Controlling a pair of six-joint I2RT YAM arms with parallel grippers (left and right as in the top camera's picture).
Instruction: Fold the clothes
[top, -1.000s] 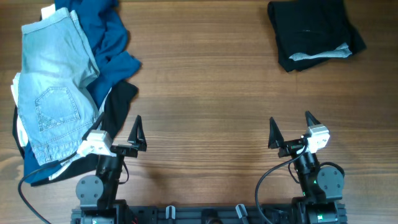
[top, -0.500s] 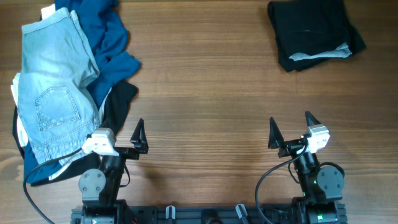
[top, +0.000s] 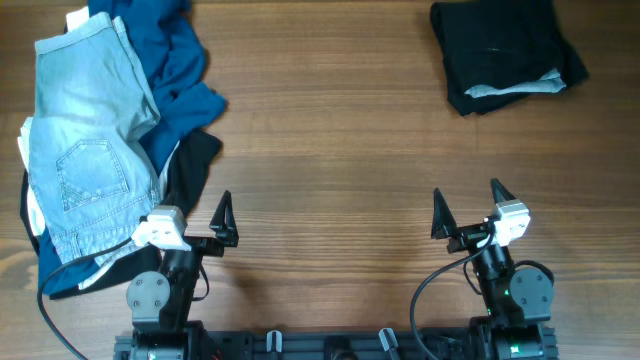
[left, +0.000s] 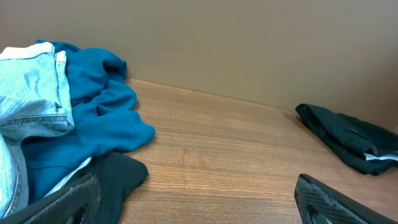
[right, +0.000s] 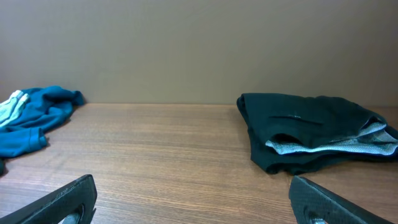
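Two heaps of clothes share the counter (top: 320, 140). Black shorts (top: 505, 55) lie folded at the far right, apparently set aside as done. Jeans (top: 85, 140) sprawl over a blue top (top: 180, 80) at the left edge, unfolded and probably awaiting their turn. The left gripper (top: 192, 212) sits just beside that heap and the right gripper (top: 467, 190) near the front edge. Both have fingers spread apart and empty, likely poised to reach.

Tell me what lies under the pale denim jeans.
Showing from under the jeans: a blue top, black cloth and a white edge. How far each runs beneath, and anything else there, is covered.
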